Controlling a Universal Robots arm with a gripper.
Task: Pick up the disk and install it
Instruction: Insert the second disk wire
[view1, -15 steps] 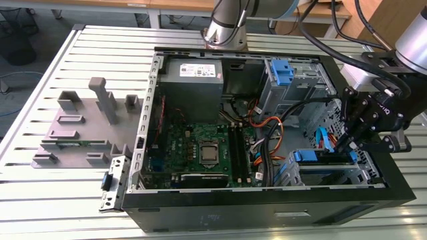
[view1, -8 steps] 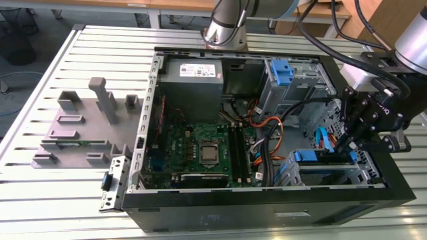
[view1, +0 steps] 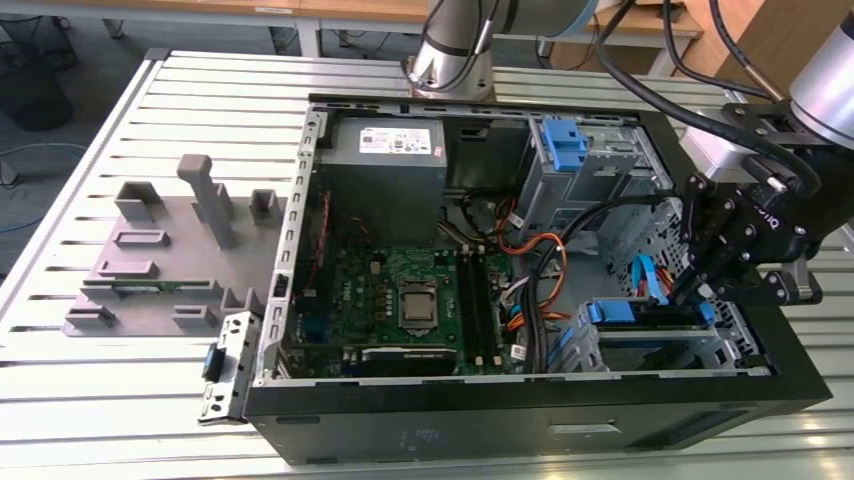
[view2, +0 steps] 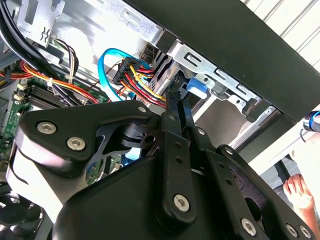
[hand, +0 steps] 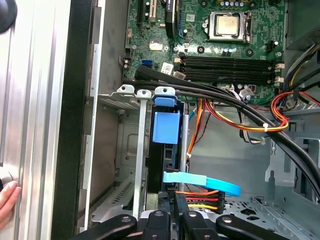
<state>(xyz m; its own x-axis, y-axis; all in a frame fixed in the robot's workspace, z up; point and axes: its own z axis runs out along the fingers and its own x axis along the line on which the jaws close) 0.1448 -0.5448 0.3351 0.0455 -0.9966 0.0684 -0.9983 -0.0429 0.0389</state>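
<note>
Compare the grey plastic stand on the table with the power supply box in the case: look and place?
The stand lies outside the computer case on the slatted table, toward the exterior view's left; the power supply box sits inside the case at a far corner. The stand is a flat base with upright posts; the box is one closed block. The box carries a white sticker; the stand has none visible. Both are grey.

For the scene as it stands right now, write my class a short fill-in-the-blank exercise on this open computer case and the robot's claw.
1. The claw hangs over the drive bay at the exterior view's ____ side of the computer case.
2. The grey plastic stand sits ____ the case, on the slatted table.
3. The latch on the bay in the first wrist view is coloured ____.

Missing words: right; outside; blue
</note>
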